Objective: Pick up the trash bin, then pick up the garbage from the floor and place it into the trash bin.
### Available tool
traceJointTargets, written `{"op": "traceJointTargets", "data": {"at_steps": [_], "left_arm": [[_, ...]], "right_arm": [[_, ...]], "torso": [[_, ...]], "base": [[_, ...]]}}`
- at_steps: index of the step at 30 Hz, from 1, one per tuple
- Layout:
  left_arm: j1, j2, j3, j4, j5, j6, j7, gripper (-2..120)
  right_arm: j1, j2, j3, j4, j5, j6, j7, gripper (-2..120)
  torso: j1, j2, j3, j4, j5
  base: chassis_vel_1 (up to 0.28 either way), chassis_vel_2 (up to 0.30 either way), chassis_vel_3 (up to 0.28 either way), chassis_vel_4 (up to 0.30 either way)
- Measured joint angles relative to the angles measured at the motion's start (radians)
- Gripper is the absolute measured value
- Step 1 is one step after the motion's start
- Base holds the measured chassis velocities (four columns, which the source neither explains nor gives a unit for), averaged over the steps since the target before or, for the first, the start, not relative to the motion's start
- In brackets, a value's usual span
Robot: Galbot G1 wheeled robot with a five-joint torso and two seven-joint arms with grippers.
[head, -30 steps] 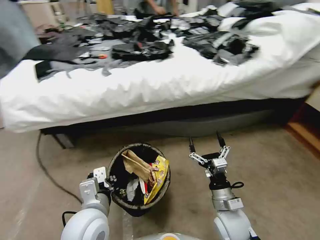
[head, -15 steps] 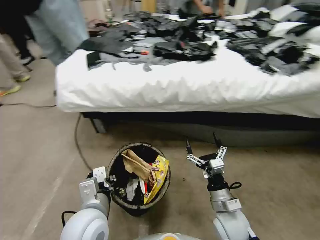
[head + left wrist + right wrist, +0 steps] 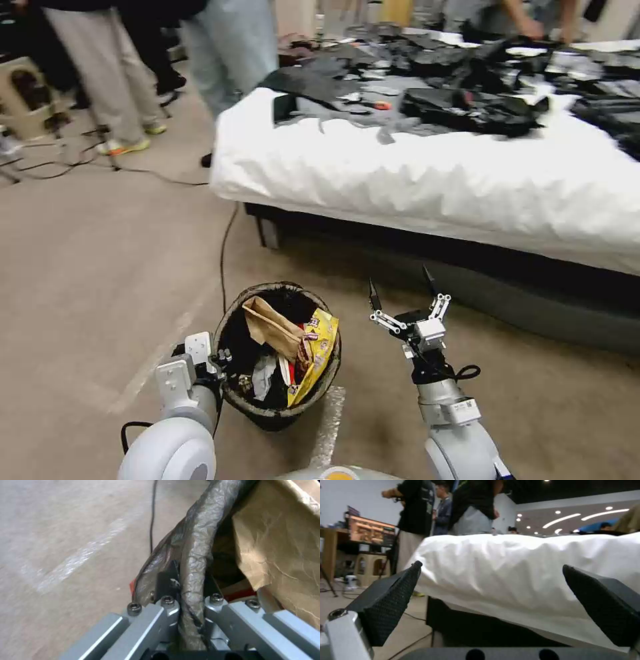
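Trash bin point(image 3: 280, 410) sits nearest, low and left of centre, with the left claw point(image 3: 223, 363) clamped on its bag-covered rim; in the left wrist view the fingers point(image 3: 168, 582) pinch the dark liner point(image 3: 196, 555) from both sides. Garbage is stuffed inside: a crumpled brown paper bag point(image 3: 270, 328), a yellow snack wrapper point(image 3: 319, 350) hanging over the right edge, plus a bit of white tissue point(image 3: 264, 375). Just right of the bin, the right claw point(image 3: 401, 291) points up with its jaws spread wide, gripping nothing. Farther back there's a bed point(image 3: 427, 180) with a white cover, dark clothes point(image 3: 467, 100) piled on top, and a black cable point(image 3: 223, 253) running across the floor point(image 3: 100, 267) on the left.
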Motion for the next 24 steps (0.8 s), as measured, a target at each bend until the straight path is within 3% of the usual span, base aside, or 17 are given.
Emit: {"op": "traceJointTargets", "data": {"at_steps": [24], "left_arm": [[0.001,-0.002,0.000,-0.005,-0.001,-0.002,-0.001,0]], "right_arm": [[-0.010,0.005,-0.001,-0.002,-0.011,0.009,-0.005,100]], "torso": [[0.000,0.000,0.000,0.0000,0.0000]], "base": [[0.123,0.124,0.123,0.124]]}}
